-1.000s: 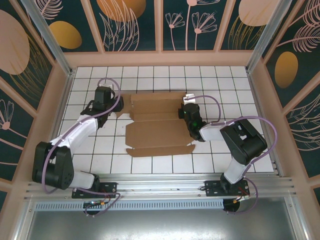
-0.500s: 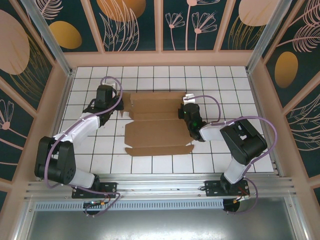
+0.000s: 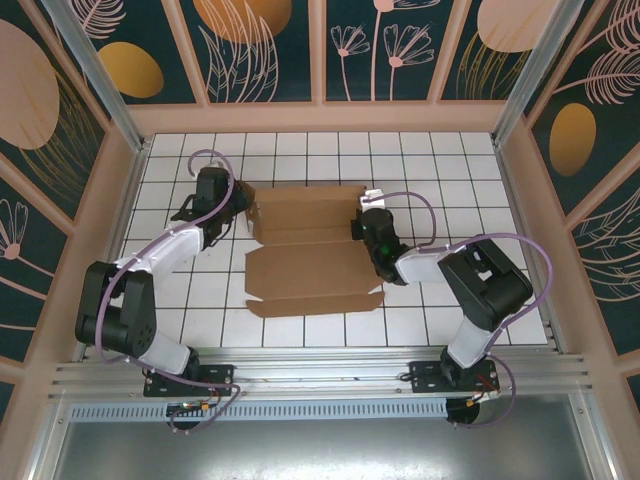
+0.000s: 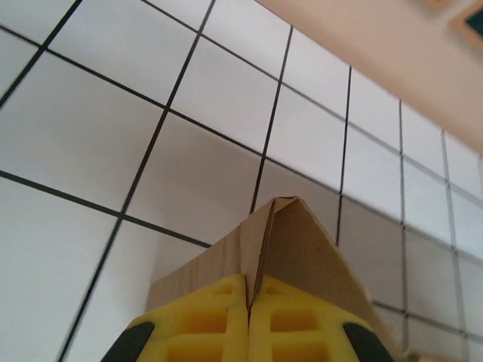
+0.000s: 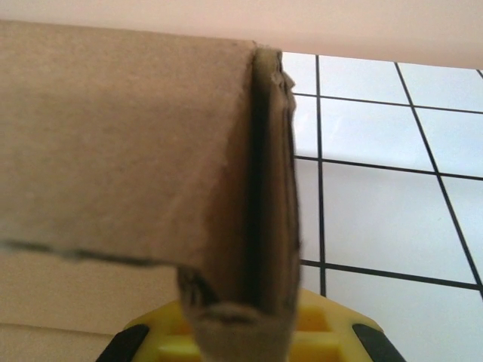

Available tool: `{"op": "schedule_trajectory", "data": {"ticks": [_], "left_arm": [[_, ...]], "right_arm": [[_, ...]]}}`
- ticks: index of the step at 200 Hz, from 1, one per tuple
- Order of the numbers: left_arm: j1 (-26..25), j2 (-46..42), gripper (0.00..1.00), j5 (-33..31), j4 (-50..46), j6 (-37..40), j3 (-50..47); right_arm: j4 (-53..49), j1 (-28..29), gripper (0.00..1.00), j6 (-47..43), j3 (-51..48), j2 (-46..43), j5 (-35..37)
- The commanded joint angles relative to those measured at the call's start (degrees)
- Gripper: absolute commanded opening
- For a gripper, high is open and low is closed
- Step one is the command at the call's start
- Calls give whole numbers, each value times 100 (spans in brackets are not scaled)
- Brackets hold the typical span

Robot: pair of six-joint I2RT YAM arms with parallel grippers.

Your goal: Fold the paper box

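Table: a white tiled tabletop with black grid lines [image 3: 450,160], walled in on 3 sides by peach frames and dark floral panels.

Box: the paper box, a plain brown corrugated cardboard sheet with flaps and tabs [image 3: 310,265], sits in the middle of the table. Most of it lies flat and unfolded, the near panel pointing toward the arm bases.

Long axis: as I see it, the far panel runs left to right, and its 2 ends reach the 2 grippers.

Arms: 2 black-and-white arms reach out from the near edge, the left one along the left side and the right one bent in from the right. Neither looks nearer; each meets its own far corner of the sheet.

Left gripper: the left gripper [image 3: 240,207] is at the far-left corner with the box lying to its right. Up close [image 4: 249,302] the jaws are pinched tight on a doubled cardboard flap that peaks above them.

Right gripper: the right gripper [image 3: 362,225] is at the far-right corner, with the box to its left. Up close [image 5: 241,324] it is clamped on a folded cardboard edge standing upright.

Next move: I would guess the left gripper opens and lets go of the flap, while the right one keeps its hold.

Pads: the yellow ribbed finger pads [image 4: 290,320] meet with only cardboard between them.
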Motion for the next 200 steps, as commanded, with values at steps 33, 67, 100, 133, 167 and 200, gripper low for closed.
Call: {"op": "schedule_trajectory", "data": {"ticks": [33,67,100,133,167,200], "left_arm": [[-261,175,0,-61,675,-1666,104],[-296,-91,12,-159,376,-1316,-36],[-293,-774,23,-15,277,-592,-532],[-274,-1416,43,29,-379,108,-749],[-157,-2075,71,-324,-495,789,-844],[274,-1757,73,-711,-181,1046,-360]], "right_arm": [[-190,111,0,108,138,115,164],[-198,-51,0,77,65,76,233],[-198,-378,0,57,32,-33,-17],[-221,-477,0,-144,142,-14,-122],[-198,-492,0,-317,130,-40,-156],[-211,-492,0,-320,94,-87,-303]]}}
